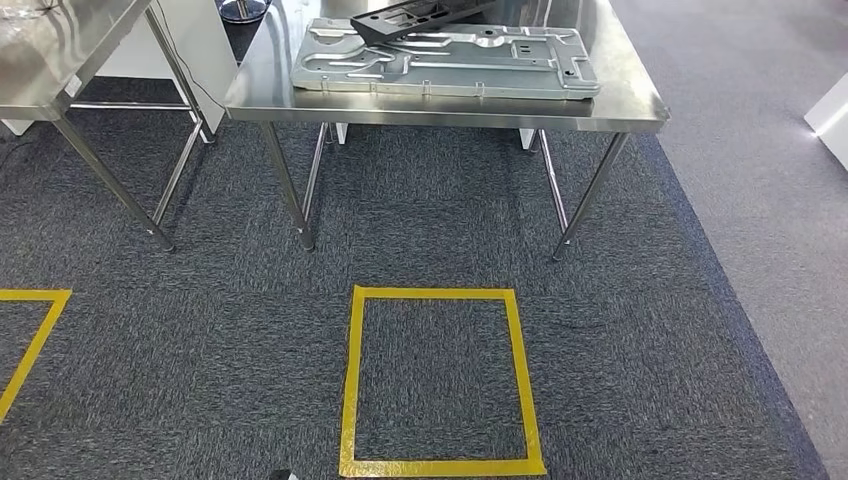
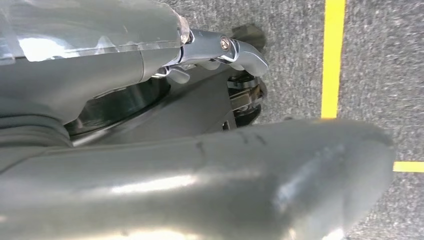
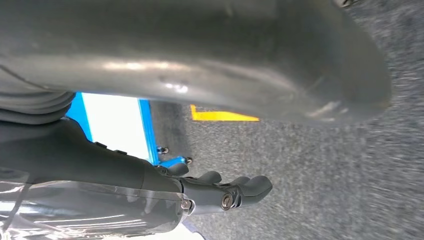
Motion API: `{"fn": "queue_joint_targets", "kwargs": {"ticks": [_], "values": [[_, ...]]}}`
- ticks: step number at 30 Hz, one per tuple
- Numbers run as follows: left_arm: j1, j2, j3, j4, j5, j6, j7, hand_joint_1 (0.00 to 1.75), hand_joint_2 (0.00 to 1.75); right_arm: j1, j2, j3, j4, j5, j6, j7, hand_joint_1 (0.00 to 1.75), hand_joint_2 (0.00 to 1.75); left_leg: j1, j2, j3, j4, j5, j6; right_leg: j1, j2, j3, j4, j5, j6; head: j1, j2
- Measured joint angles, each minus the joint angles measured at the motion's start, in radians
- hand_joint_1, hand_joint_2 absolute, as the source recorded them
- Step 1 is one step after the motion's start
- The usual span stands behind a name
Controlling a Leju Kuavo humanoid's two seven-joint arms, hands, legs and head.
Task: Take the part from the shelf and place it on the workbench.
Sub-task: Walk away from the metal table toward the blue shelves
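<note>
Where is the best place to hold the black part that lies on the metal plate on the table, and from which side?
Probably the black part at its near-left end, which sits raised over the grey plate; come from the robot's side of the steel table. Its far end is cut off.

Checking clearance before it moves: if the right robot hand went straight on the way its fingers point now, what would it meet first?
Probably just the dark grey carpet floor; nothing else shows beyond the right robot hand, though depth is unclear.

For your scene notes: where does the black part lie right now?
In the head view, the black part lies atop the grey metal panel on the steel workbench.
</note>
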Motion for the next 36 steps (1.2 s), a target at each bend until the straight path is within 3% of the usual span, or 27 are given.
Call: {"fn": "queue_joint_targets", "kwargs": {"ticks": [1, 3, 4, 5, 7, 9, 11, 12, 13, 14, 16, 18, 19, 22, 24, 25, 27, 28, 29, 32, 33, 34, 36], "values": [[-0.003, -0.001, -0.001, 0.000, 0.000, -0.001, 0.000, 0.00, 0.00, -0.001, -0.001, 0.001, 0.000, 0.001, 0.002, 0.001, 0.00, 0.00, -0.001, -0.001, -0.012, 0.004, 0.008, -0.003, 0.001, 0.001, 0.061, -0.077, 0.012, -0.007, 0.000, 0.000], [-0.007, -0.002, -0.004, -0.001, -0.001, -0.002, 0.002, 0.00, 0.00, -0.003, -0.002, 0.004, -0.001, 0.005, 0.002, 0.001, 0.00, 0.00, -0.004, -0.001, -0.029, 0.011, 0.024, -0.012, 0.006, 0.003, 0.164, -0.226, -0.001, -0.021, 0.000, 0.000], [-0.008, -0.002, -0.005, -0.001, -0.001, -0.003, 0.003, 0.00, 0.00, -0.004, -0.003, 0.006, -0.001, 0.006, 0.002, 0.001, 0.00, 0.00, -0.005, 0.000, -0.033, 0.012, 0.032, -0.017, 0.009, 0.004, 0.187, -0.266, -0.011, -0.027, 0.000, 0.000], [-0.009, -0.002, -0.006, -0.001, -0.001, -0.004, 0.004, 0.00, 0.00, -0.004, -0.003, 0.007, -0.001, 0.008, 0.002, 0.001, 0.00, 0.00, -0.005, 0.001, -0.036, 0.011, 0.041, -0.023, 0.012, 0.005, 0.189, -0.281, -0.012, -0.033, 0.000, 0.000], [-0.011, -0.002, -0.007, -0.001, -0.001, -0.005, 0.006, 0.00, 0.00, -0.004, -0.002, 0.009, 0.000, 0.010, 0.002, 0.001, 0.00, 0.00, -0.003, 0.000, -0.047, 0.020, 0.034, -0.034, 0.008, -0.001, 0.172, -0.283, 0.007, -0.047, 0.000, 0.000], [-0.013, -0.002, -0.007, -0.001, -0.001, -0.006, 0.006, 0.00, 0.00, -0.003, -0.002, 0.012, 0.001, 0.012, 0.002, 0.001, 0.00, 0.00, -0.002, -0.002, -0.071, 0.085, -0.040, -0.044, 0.004, -0.009, 0.147, -0.286, 0.031, -0.062, 0.000, 0.000], [-0.016, -0.002, -0.007, -0.001, -0.002, -0.007, 0.006, 0.00, 0.00, -0.003, -0.002, 0.014, 0.001, 0.014, 0.002, 0.002, 0.00, 0.00, 0.001, -0.003, -0.097, 0.211, -0.136, -0.050, 0.007, -0.011, 0.113, -0.280, 0.053, -0.068, 0.000, 0.000], [-0.016, -0.002, -0.007, -0.001, -0.002, -0.008, 0.006, 0.00, 0.00, -0.002, -0.002, 0.015, 0.001, 0.014, 0.002, 0.002, 0.00, 0.00, 0.002, -0.003, -0.100, 0.267, -0.159, -0.053, 0.009, -0.012, 0.094, -0.274, 0.064, -0.068, 0.000, 0.000], [-0.016, -0.002, -0.007, -0.001, -0.002, -0.008, 0.007, 0.00, 0.00, -0.003, -0.002, 0.016, 0.001, 0.015, 0.002, 0.002, 0.00, 0.00, 0.002, -0.003, -0.091, 0.298, -0.157, -0.054, 0.010, -0.012, 0.074, -0.267, 0.074, -0.068, 0.000, 0.000], [-0.015, -0.002, -0.008, -0.001, -0.002, -0.009, 0.008, 0.00, 0.00, -0.003, -0.002, 0.016, 0.001, 0.015, 0.002, 0.002, 0.00, 0.00, 0.003, -0.003, -0.068, 0.296, -0.135, -0.054, 0.010, -0.012, 0.054, -0.259, 0.083, -0.067, 0.000, 0.000], [-0.009, -0.002, -0.009, -0.001, -0.002, -0.009, 0.012, 0.00, 0.00, -0.003, -0.002, 0.017, 0.001, 0.016, 0.002, 0.003, 0.00, 0.00, 0.003, -0.003, 0.023, 0.191, -0.089, -0.050, 0.010, -0.010, 0.017, -0.240, 0.098, -0.062, 0.000, 0.000], [-0.002, -0.002, -0.010, -0.001, -0.003, -0.009, 0.015, 0.00, 0.00, -0.003, -0.001, 0.017, 0.001, 0.016, 0.001, 0.002, 0.00, 0.00, 0.000, -0.004, 0.116, 0.046, -0.098, -0.041, 0.012, -0.008, -0.008, -0.225, 0.112, -0.052, 0.000, 0.000], [0.001, -0.002, -0.011, -0.001, -0.004, -0.009, 0.016, 0.00, 0.00, -0.003, -0.001, 0.017, 0.001, 0.016, 0.001, 0.002, 0.00, 0.00, -0.002, -0.004, 0.139, 0.002, -0.111, -0.035, 0.012, -0.008, -0.014, -0.222, 0.119, -0.047, 0.000, 0.000], [0.007, -0.003, -0.014, -0.002, -0.005, -0.003, 0.021, 0.00, 0.00, -0.002, -0.001, 0.017, 0.001, 0.015, 0.001, 0.003, 0.00, 0.00, -0.002, -0.002, 0.134, -0.025, -0.102, -0.011, 0.009, -0.008, -0.023, -0.218, 0.132, -0.028, 0.000, 0.000], [0.005, -0.005, -0.016, -0.002, -0.006, 0.013, 0.030, 0.00, 0.00, -0.001, -0.002, 0.017, 0.001, 0.013, 0.000, 0.001, 0.00, 0.00, 0.002, 0.001, 0.117, -0.029, -0.081, 0.001, 0.006, -0.003, -0.049, -0.157, 0.079, -0.016, 0.000, 0.000], [0.002, -0.006, -0.016, -0.002, -0.006, 0.023, 0.037, 0.00, 0.44, 0.000, -0.002, 0.017, 0.001, 0.011, 0.000, -0.002, 0.00, 0.00, 0.002, 0.002, 0.106, -0.029, -0.072, 0.004, 0.004, -0.001, -0.071, -0.095, 0.034, -0.010, 0.000, 0.000], [-0.003, -0.007, -0.015, -0.002, -0.002, 0.037, 0.058, 0.00, 1.31, 0.001, -0.002, 0.016, 0.001, 0.002, 0.001, -0.014, 0.00, 0.87, 0.002, 0.002, 0.084, -0.025, -0.055, 0.004, 0.000, 0.001, -0.108, 0.034, -0.039, -0.002, 0.000, 0.000], [-0.006, -0.007, -0.014, -0.002, 0.001, 0.038, 0.071, 0.00, 1.75, 0.001, -0.002, 0.016, 0.001, -0.004, 0.001, -0.022, 0.00, 1.31, 0.002, 0.002, 0.074, -0.023, -0.049, 0.003, -0.001, 0.001, -0.105, 0.059, -0.050, 0.000, 0.000, 0.000], [-0.010, -0.008, -0.013, -0.002, 0.003, 0.034, 0.086, 0.00, 1.75, 0.001, -0.002, 0.015, 0.002, -0.010, 0.001, -0.030, 0.00, 1.75, 0.002, 0.002, 0.067, -0.021, -0.044, 0.001, -0.002, 0.000, -0.081, 0.043, -0.042, 0.000, 0.000, 0.000], [-0.020, -0.008, -0.009, -0.002, 0.003, 0.015, 0.121, 0.00, 1.75, 0.000, -0.002, 0.012, 0.002, -0.028, 0.002, -0.066, 0.00, 1.75, 0.000, 0.001, 0.058, -0.014, -0.035, -0.008, -0.001, 0.001, 0.067, -0.168, 0.022, -0.011, 0.000, 0.000], [-0.022, -0.008, -0.009, -0.002, 0.003, 0.010, 0.128, 0.00, 1.75, -0.001, -0.002, 0.011, 0.002, -0.033, 0.002, -0.076, 0.00, 1.75, -0.002, 0.001, 0.055, -0.011, -0.034, -0.011, 0.001, 0.001, 0.099, -0.224, 0.033, -0.017, 0.000, 0.000], [-0.023, -0.007, -0.008, -0.002, 0.003, 0.007, 0.133, 0.00, 1.75, -0.001, -0.001, 0.010, 0.002, -0.036, 0.003, -0.083, 0.00, 1.75, -0.005, 0.001, 0.051, -0.008, -0.034, -0.011, 0.002, 0.001, 0.115, -0.253, 0.036, -0.022, 0.000, 0.000], [-0.023, -0.007, -0.008, -0.001, 0.003, 0.004, 0.136, 0.00, 1.75, -0.001, 0.000, 0.007, 0.002, -0.040, 0.003, -0.087, 0.00, 1.75, -0.007, 0.001, 0.047, -0.004, -0.033, -0.011, 0.004, 0.000, 0.114, -0.260, 0.038, -0.028, 0.000, 0.000]]}}
